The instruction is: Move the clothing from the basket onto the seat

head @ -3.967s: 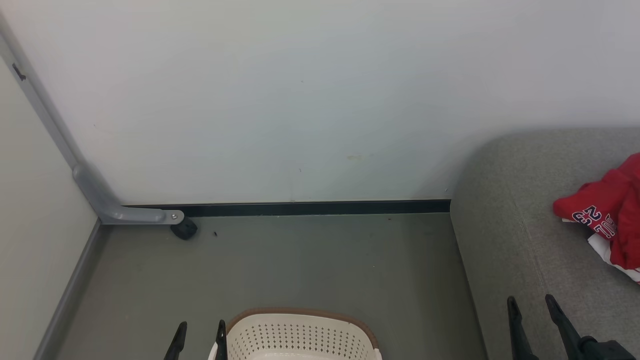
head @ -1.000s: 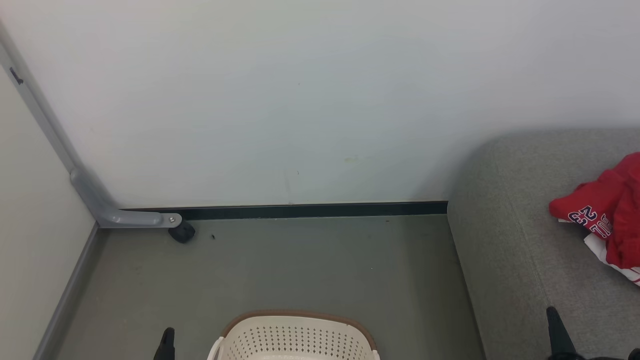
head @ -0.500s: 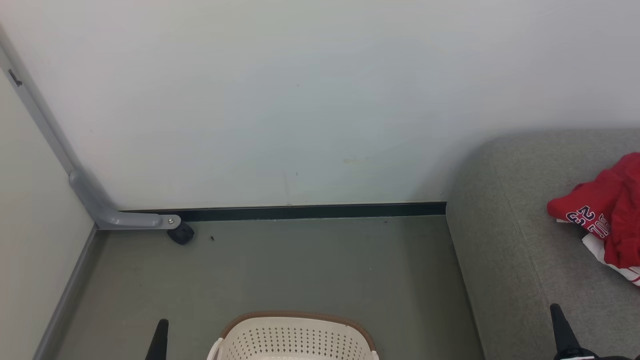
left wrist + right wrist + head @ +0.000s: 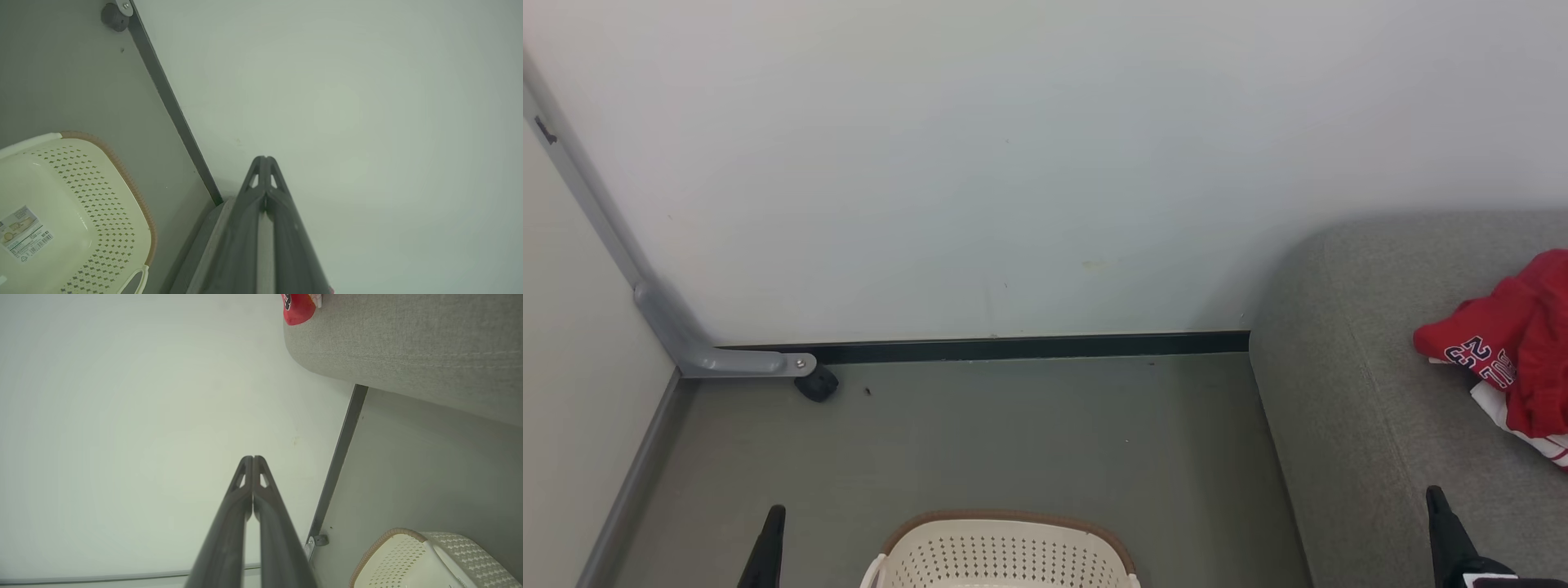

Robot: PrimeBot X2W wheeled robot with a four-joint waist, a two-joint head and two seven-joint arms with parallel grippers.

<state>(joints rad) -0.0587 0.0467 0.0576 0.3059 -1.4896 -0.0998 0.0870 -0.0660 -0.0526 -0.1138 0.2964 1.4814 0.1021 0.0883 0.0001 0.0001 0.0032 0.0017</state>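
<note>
Red clothing [image 4: 1515, 355] with white trim and the number 23 lies crumpled on the grey seat [image 4: 1364, 392] at the right; a corner of the clothing [image 4: 297, 306] shows on the seat [image 4: 408, 343] in the right wrist view. The cream basket [image 4: 1005, 555] with a brown rim stands on the floor at the bottom centre; the basket [image 4: 61, 212] holds no garment where its inside shows. My left gripper [image 4: 770, 543] is shut left of the basket, its tips [image 4: 264, 159] pressed together. My right gripper [image 4: 1441, 523] is shut over the seat's front, holding nothing [image 4: 252, 458].
A pale wall [image 4: 1013, 163] stands behind the grey floor [image 4: 1013, 433], with a dark skirting strip along its foot. A grey metal bracket with a black caster [image 4: 815, 382] sits in the far left corner. A side panel closes off the left.
Both grippers have risen slightly in the head view over the last second, the left also sliding left. Four seconds ago both stood open; now they are shut. The basket and clothing have not moved.
</note>
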